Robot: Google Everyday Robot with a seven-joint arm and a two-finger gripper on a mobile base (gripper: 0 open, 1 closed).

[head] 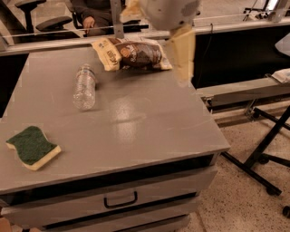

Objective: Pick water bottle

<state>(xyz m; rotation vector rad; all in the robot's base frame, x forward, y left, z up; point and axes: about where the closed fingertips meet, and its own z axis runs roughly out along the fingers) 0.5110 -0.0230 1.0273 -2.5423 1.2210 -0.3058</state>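
The water bottle [84, 86] is small, clear and ribbed. It lies on its side on the grey table [136, 122], left of centre, cap pointing to the far edge. My gripper [182, 54] hangs from the white arm at the top of the view, above the table's right side next to the snack bag. It is well to the right of the bottle and apart from it. It holds nothing that I can see.
A brown and yellow snack bag [131, 54] lies at the table's far edge. A green and yellow sponge [32, 147] lies at the front left. A drawer handle [120, 200] is below. Black stand legs [267, 154] are on the floor to the right. A seated person [90, 13] is behind.
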